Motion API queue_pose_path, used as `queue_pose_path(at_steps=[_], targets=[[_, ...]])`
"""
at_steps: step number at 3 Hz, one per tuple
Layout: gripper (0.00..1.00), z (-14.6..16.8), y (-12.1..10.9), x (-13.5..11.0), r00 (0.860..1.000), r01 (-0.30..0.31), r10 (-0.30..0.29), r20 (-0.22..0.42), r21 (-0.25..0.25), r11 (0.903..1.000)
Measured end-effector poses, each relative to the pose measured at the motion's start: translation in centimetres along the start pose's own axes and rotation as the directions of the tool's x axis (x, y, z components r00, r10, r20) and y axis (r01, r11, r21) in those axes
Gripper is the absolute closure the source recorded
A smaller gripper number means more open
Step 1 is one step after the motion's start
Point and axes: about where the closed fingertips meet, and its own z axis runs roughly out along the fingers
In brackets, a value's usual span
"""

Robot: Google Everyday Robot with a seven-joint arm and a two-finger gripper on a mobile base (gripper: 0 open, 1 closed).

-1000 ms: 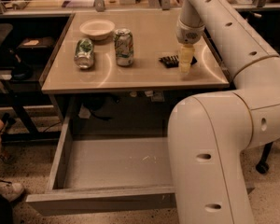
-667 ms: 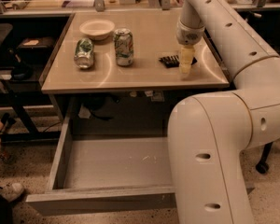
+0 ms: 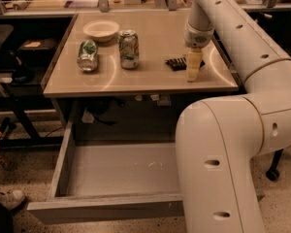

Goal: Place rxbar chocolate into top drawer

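Gripper [image 3: 194, 71] hangs low over the surface [image 3: 155, 42] just beside rxbar chocolate [image 3: 177, 62], apparently staged for pickup toward open top drawer [image 3: 121, 169]; jaw state cannot be told.

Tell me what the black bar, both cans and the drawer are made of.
The rxbar chocolate, lying beside the gripper on the table: dark wrapper, probably plastic film. Upright can and tipped can: glossy printed metal, likely aluminium. Top drawer: flat matte grey, painted metal or laminate; cannot tell which.
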Motion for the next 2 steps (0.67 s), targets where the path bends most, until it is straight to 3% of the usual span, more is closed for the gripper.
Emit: queue_pose_path(at_steps=[2], targets=[[0.66,0.0,0.0,0.0,1.0,0.0,0.0,0.0,0.0,1.0]])
